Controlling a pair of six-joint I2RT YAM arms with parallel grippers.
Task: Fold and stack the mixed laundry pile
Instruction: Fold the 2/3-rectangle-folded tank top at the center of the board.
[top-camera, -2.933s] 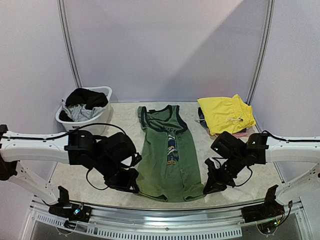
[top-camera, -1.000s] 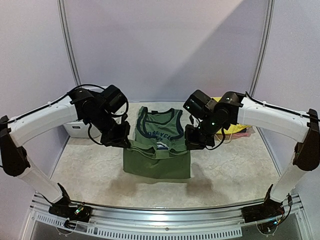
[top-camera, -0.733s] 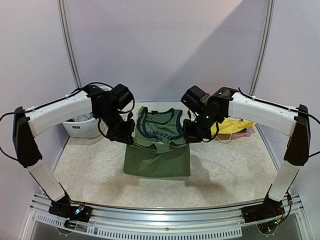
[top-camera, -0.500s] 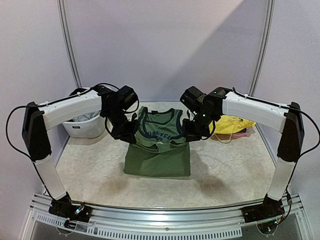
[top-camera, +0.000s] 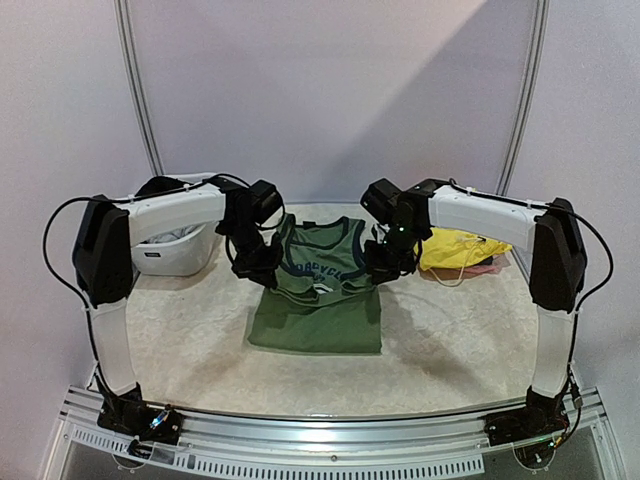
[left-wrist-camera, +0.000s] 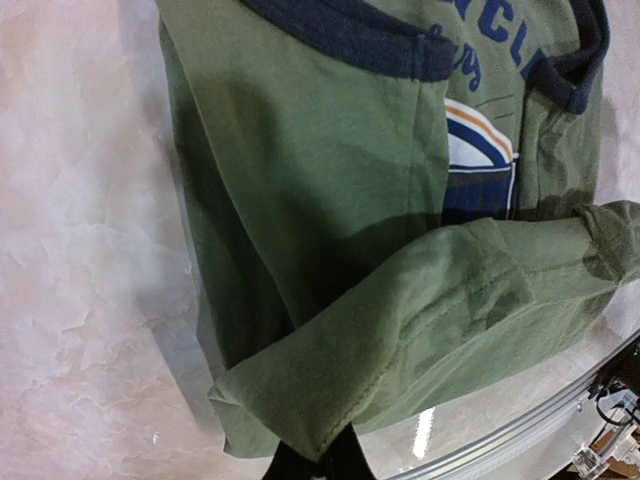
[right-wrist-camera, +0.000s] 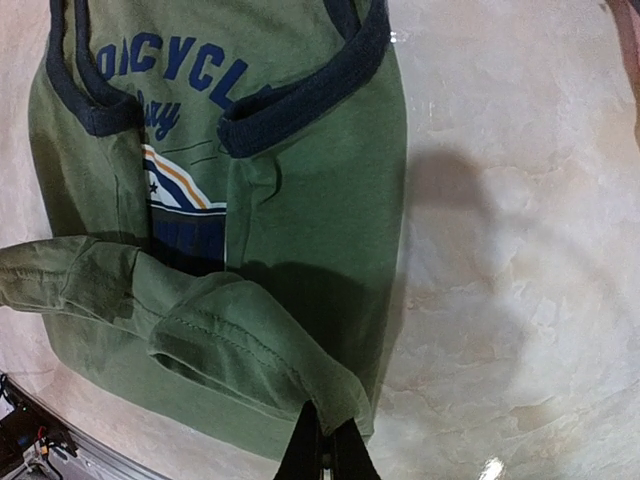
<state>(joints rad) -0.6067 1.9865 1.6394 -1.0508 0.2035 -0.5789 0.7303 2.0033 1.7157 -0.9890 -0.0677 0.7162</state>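
Note:
An olive-green tank top (top-camera: 318, 300) with navy trim and a chest graphic lies mid-table, its bottom hem lifted and carried over its upper half. My left gripper (top-camera: 263, 277) is shut on the hem's left corner (left-wrist-camera: 330, 400). My right gripper (top-camera: 378, 272) is shut on the hem's right corner (right-wrist-camera: 335, 395). Both hold the hem a little above the shirt's chest. A folded yellow garment (top-camera: 458, 246) with a white drawstring lies at the back right. Grey and black pieces (top-camera: 165, 238) sit in a tub at the back left, mostly hidden by my left arm.
A white plastic tub (top-camera: 175, 258) stands at the back left, behind my left arm. A pinkish item (top-camera: 478, 270) peeks from under the yellow garment. Metal frame posts (top-camera: 135, 85) rise at both back corners. The table's front rail (top-camera: 320, 455) runs along the near edge.
Both grippers took the shirt's bottom hem corners, lifted them and carried them away from me over the shirt. In the last second both arms moved further back and the hem sank lower.

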